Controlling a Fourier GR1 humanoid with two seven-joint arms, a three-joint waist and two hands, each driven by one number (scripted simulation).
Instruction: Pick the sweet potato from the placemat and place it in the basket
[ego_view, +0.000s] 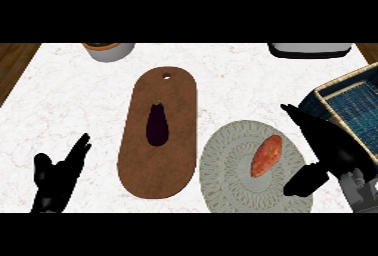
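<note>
Left robot hand (56, 182): open at the lower left over the white marble desk (74, 110), fingers straight and pointing up. Holds nothing.

Farther back, at the desk's far edge: grey bowl (108, 50) with something orange inside.

Right of that hand: long brown cutting board (159, 165) with rounded ends and a small hole near the far end. On its middle, lying lengthwise: dark purple eggplant (156, 125).

Just beside the board, toward the near edge: round grey placemat (229, 170). On its right half, tilted: orange sweet potato (266, 155).

Right robot hand (334, 150): open, fingers stretched away from the body, thumb spread out over the placemat's right edge. Sits just right of the sweet potato, apart from it, gripping nothing.

At the far right edge: woven basket (330, 89) with a dark blue inside, partly cut off. At the far edge, above it: grey-and-white object (310, 49), cut off, unidentifiable.
</note>
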